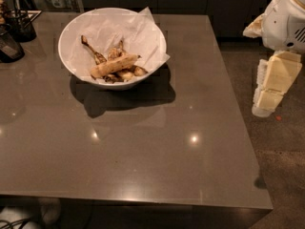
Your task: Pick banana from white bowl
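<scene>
**Grey table with one banana in one white bowl**

I am watching the single plump, speckled banana lying across the bowl's middle on one crumpled paper lining, touching a few dark shrivelled pieces. Two dark containers are standing at the far left. One gripper is hanging beyond the table's right edge; it is open.
</scene>
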### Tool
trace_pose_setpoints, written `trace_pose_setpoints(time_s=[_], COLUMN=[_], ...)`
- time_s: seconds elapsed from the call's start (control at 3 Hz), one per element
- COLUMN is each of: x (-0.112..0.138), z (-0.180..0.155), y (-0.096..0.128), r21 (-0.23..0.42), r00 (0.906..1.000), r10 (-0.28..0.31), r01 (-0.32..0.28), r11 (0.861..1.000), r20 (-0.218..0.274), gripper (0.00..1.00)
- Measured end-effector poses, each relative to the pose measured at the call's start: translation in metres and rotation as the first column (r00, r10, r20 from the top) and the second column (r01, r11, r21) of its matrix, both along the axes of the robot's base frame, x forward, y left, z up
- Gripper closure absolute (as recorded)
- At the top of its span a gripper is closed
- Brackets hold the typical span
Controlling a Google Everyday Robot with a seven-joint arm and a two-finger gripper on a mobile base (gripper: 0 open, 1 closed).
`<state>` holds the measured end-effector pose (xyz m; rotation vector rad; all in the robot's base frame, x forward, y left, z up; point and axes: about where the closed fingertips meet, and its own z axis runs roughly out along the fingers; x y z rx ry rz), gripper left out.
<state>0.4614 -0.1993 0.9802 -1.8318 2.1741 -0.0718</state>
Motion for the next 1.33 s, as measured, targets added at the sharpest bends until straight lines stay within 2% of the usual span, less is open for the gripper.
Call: trace_pose_setpoints(time_s=[0.33,0.67,1.0,1.33], x=[0.017,0.021,0.049,0.085], z=[-0.006,-0.006,0.001,0.008], y=[0.02,0.022,0.049,0.082], r21=[0.023,0.028,0.091,0.131], r00=[0.9967,0.9966,0.9917,0.9799], r10=[0.079,0.082,0.127,0.199], r01=[-0.078,-0.082,-0.128,-0.198], r11=[0.997,0.996,0.988,0.971], r20=[-0.018,-0.005,0.018,0.008], gripper=[0.0,0.0,0.0,0.0])
